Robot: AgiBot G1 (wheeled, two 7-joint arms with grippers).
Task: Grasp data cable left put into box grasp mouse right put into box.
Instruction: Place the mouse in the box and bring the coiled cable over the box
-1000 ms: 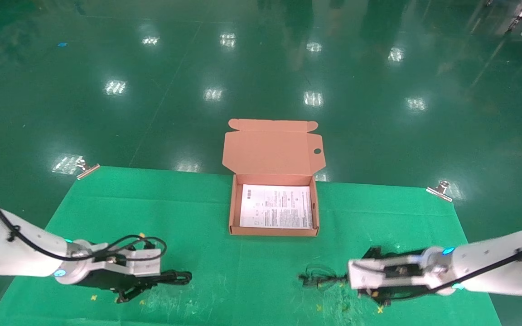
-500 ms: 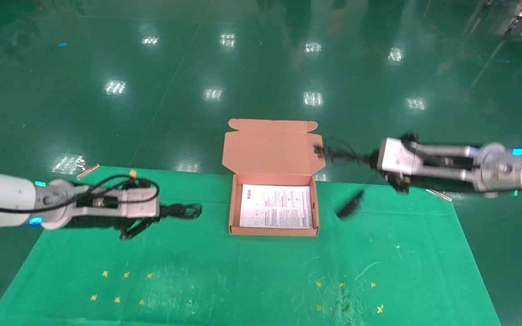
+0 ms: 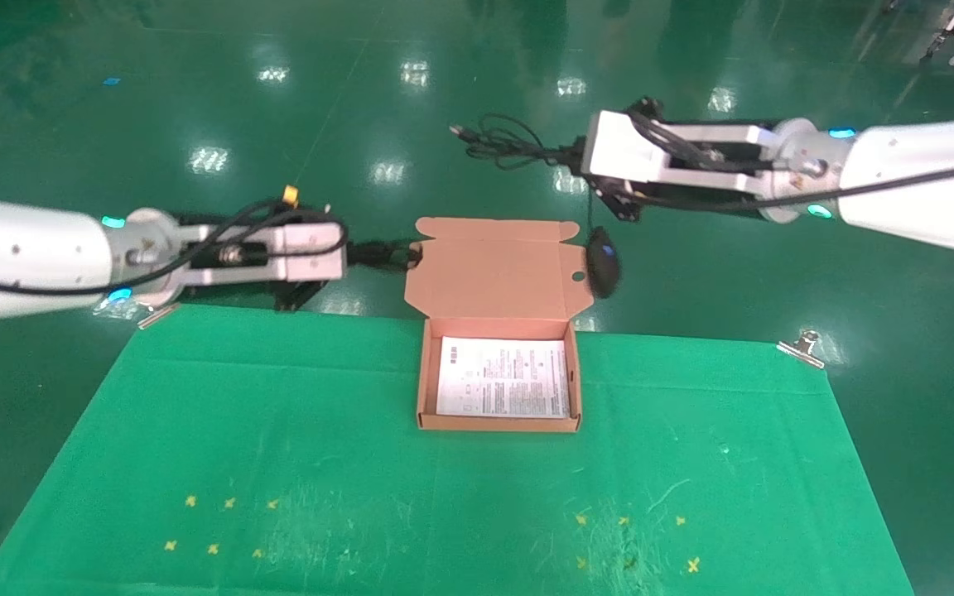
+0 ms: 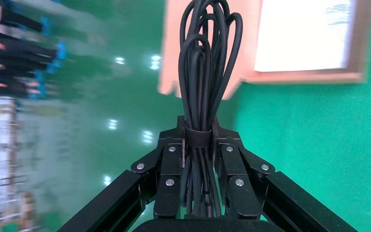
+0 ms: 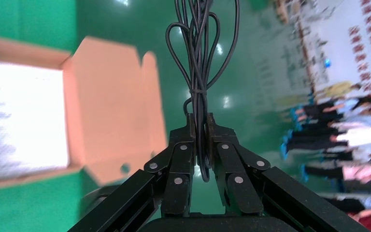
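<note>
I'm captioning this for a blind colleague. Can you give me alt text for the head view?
Two robot arms hang raised behind an open cardboard box. The left gripper is shut on a bundled data cable; the right gripper holds the mouse's cord, with the mouse dangling beside the lid.

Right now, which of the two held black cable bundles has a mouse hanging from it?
The thin cord bundle pinched in the right tool: the small black oval mouse dangles below it. The thicker strapped data cable in the left tool has none.
</note>
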